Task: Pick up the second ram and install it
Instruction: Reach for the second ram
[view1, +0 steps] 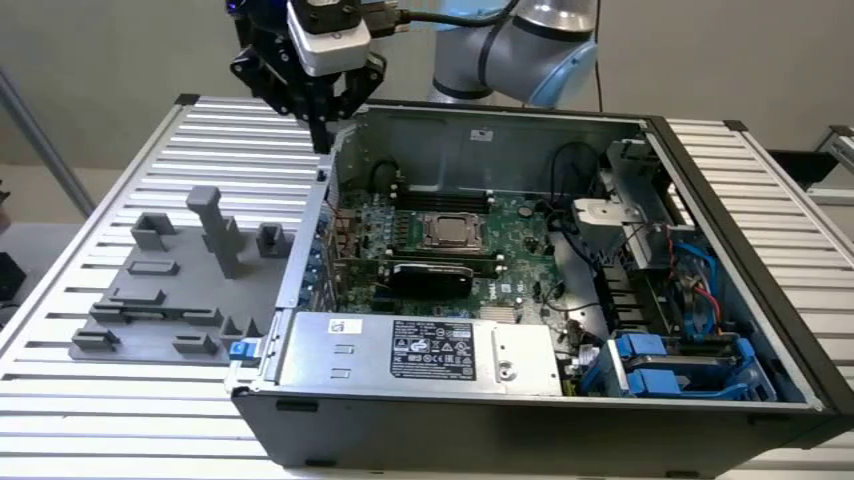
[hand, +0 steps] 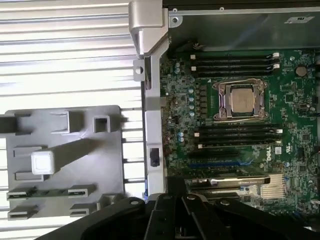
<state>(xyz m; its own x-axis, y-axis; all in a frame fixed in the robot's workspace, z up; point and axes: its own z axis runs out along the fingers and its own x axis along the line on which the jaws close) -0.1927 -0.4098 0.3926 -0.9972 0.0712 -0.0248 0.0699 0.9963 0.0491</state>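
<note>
You see the gripper (view1: 324, 135) and the arm (view1: 534, 45) cut off at the exterior view's upper edge. The power supply (view1: 427, 350) hides part of the motherboard (view1: 521, 230), and its label print is too small to read. The slots of the gray holder (hand: 107, 170) are too blurred for you to tell their contents.

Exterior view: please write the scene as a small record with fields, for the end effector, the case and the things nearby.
end effector: high above the case wall on the exterior view's left
load: none
computer case: open on top, on the slatted table
motherboard: green, inside the case, silver CPU in the middle
gray fixture: on the table, on the exterior view's left of the case
</note>
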